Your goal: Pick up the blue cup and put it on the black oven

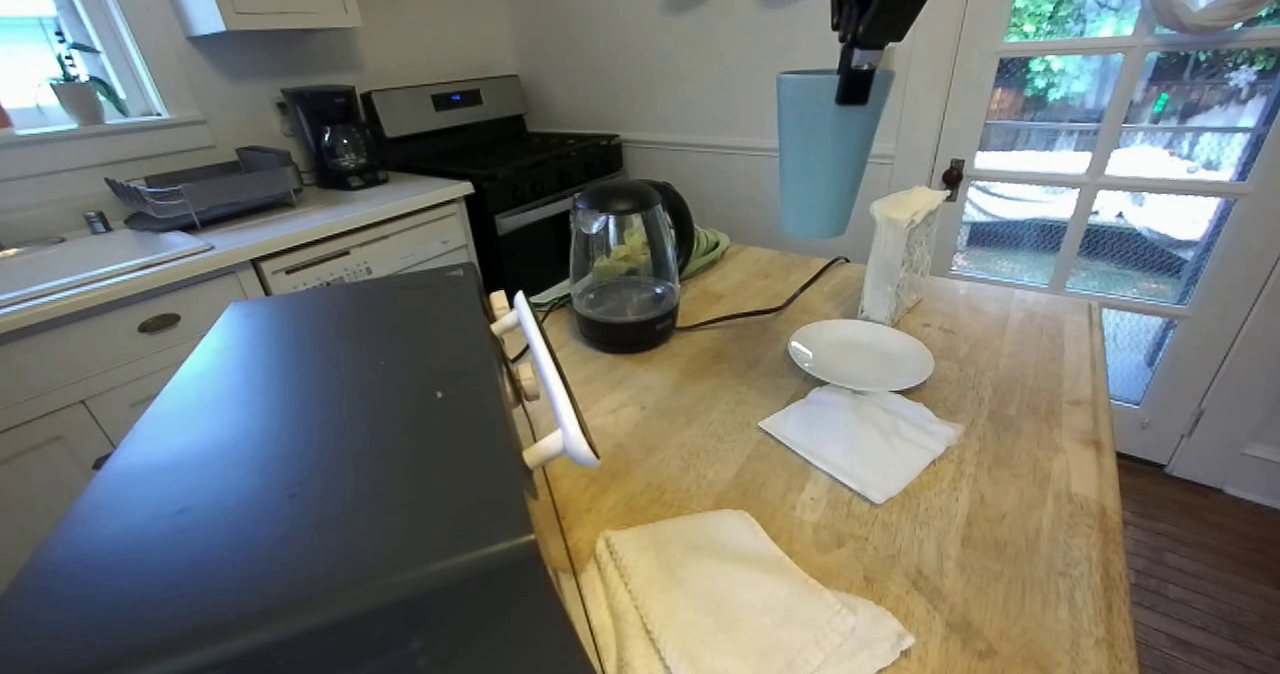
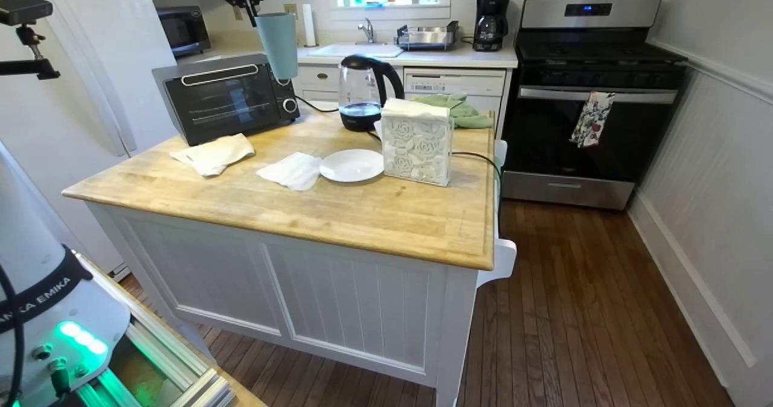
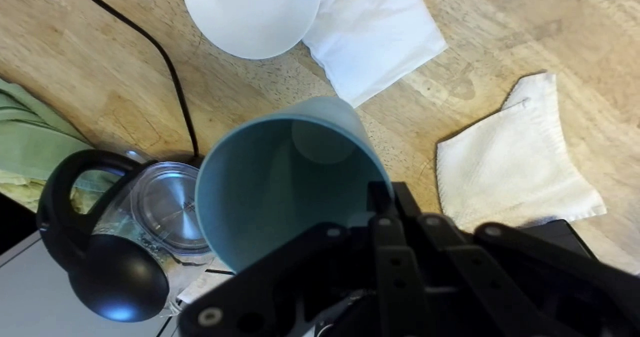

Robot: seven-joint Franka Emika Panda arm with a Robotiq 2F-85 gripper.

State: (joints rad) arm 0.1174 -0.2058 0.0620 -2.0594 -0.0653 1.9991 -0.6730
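The blue cup (image 1: 830, 159) hangs in the air in both exterior views (image 2: 279, 48), mouth up and slightly tilted. My gripper (image 1: 858, 82) is shut on the cup's rim, with one finger inside the wall and one outside. The wrist view shows the fingertips (image 3: 392, 197) pinching the rim and the cup's (image 3: 280, 192) open mouth; it looks empty. The black oven (image 1: 350, 434) is a countertop oven with a flat dark top and a white-looking handle. It also shows in an exterior view (image 2: 232, 102), with the cup overlapping its right end. The cup is apart from the oven.
A glass kettle (image 1: 625, 274) stands beside the oven, its cord running over the wooden table (image 2: 362, 214). A white plate (image 1: 860, 354), a napkin holder (image 2: 416, 144), a napkin (image 1: 865, 439) and a folded cloth (image 1: 745, 594) lie or stand on it. A green cloth (image 2: 456, 110) is behind.
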